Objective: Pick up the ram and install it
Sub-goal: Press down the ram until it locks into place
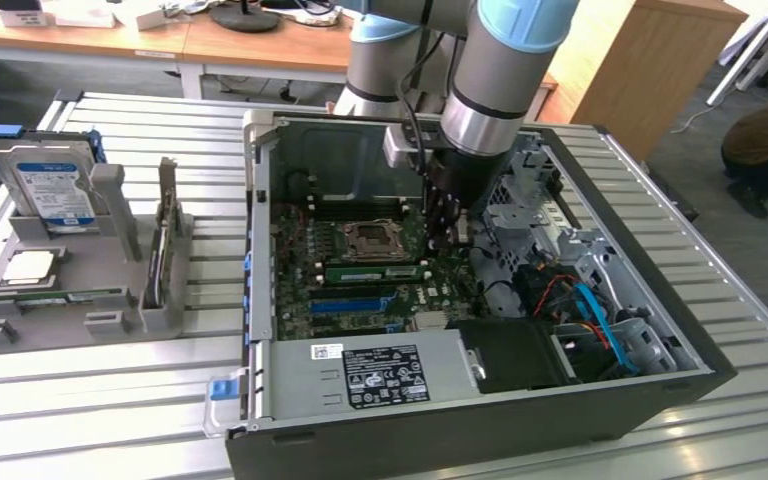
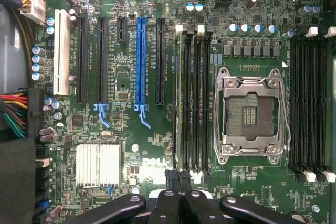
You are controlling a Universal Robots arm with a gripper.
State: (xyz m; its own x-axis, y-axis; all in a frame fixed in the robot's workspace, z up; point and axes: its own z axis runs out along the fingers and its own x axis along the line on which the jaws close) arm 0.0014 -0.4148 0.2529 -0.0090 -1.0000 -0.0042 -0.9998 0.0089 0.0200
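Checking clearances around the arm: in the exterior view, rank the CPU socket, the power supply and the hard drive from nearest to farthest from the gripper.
1. CPU socket: just toward the view's left of the gripper.
2. Power supply: case's near end.
3. Hard drive: outside the case, far left.

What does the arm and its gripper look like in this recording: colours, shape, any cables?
The arm is built of thick silver-grey tubular segments with light blue caps at the joints. A black cable runs down alongside it. The gripper is black, with rounded glossy linkage bars and two slim dark fingers.
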